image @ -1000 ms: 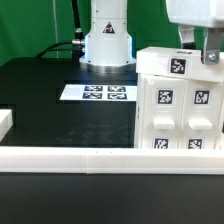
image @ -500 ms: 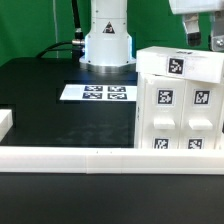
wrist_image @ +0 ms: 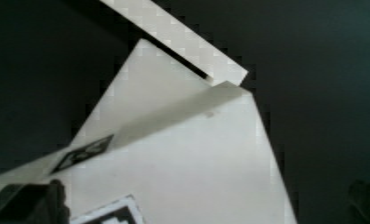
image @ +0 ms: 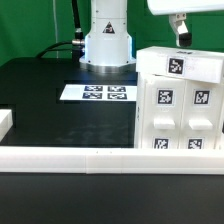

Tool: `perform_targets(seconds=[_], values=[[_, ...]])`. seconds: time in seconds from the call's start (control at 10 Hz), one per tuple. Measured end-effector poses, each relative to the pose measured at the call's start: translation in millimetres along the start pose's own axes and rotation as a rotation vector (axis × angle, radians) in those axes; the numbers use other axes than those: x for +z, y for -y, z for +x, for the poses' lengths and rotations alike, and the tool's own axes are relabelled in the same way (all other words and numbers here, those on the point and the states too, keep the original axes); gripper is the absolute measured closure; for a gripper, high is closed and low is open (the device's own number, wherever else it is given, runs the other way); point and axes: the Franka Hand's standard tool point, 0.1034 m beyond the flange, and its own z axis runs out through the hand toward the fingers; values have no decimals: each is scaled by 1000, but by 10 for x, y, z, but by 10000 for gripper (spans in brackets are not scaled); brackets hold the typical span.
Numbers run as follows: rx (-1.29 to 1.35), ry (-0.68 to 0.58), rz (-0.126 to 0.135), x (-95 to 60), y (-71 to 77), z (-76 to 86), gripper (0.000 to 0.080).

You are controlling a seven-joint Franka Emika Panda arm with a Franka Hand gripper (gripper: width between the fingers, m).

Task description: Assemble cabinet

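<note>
The cabinet (image: 178, 98) stands on the black surface (image: 60, 118) at the exterior view's right, braced against the near rail (image: 100, 158); the gripper (image: 181, 30) hovers above, its fingers spread.

The cabinet (image: 180, 100) is plain white plastic, its panels carrying small black-and-white square tags; in the wrist view it (wrist_image: 164, 140) reads as off-white against black. The marker board (image: 95, 93) is white with black-and-white tags, the table (image: 50, 110) black, the border rail (image: 100, 157) white. The backdrop (image: 30, 25) is green, the arm base (image: 106, 40) white.
</note>
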Motion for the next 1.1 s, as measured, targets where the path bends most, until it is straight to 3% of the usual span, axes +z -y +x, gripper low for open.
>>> perform_targets(seconds=[0.3, 0.6, 0.8, 1.1], values=[[-301, -1, -1, 3, -5, 3, 2], [-1030, -15, -31, -3, -33, 55, 2], [-1296, 40, -65, 33, -127, 39, 2], [-1566, 41, -87, 27, -155, 96, 2]])
